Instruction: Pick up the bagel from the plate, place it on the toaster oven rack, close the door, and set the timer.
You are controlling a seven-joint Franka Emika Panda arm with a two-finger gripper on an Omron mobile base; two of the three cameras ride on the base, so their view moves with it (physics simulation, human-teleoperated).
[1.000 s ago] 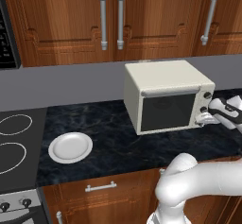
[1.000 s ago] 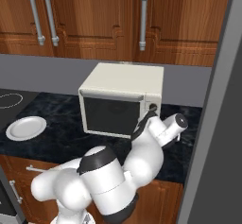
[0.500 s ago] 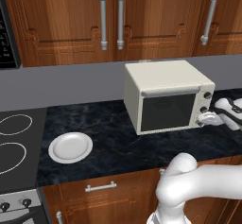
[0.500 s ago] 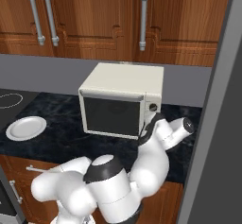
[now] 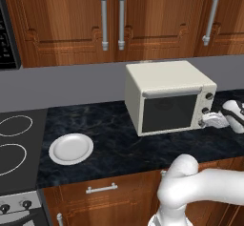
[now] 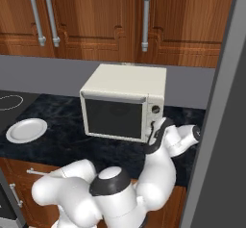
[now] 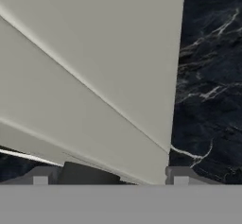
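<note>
Fingers of the white robot arm sit at the lower right front corner of the cream toaster oven, beside its column of knobs, and stand spread apart with the oven's corner wall between them. In the hand view the two dark fingertips frame the oven's pale side wall, which runs diagonally across the picture, with black marble showing at 3 o'clock.

Seen from the left base view, the oven stands on the dark marbled table at roughly 2 o'clock from the picture's centre. Its door, a cream frame around a dark glass window, is shut, with the bar handle along its top edge. A faint ring-like shape shows through the glass, too dim to name. The rack cannot be made out behind the glass.

Well apart from the oven, at 8 o'clock, the round white plate lies flat on the table, its surface bare. Just beyond it, at the left edge, the white ring outlines of a stove top show. Wooden cabinets with silver bar handles line the wall above.

From the right base view, the arm bends up from the lower middle, and the hand rests close against the oven's knob panel.
</note>
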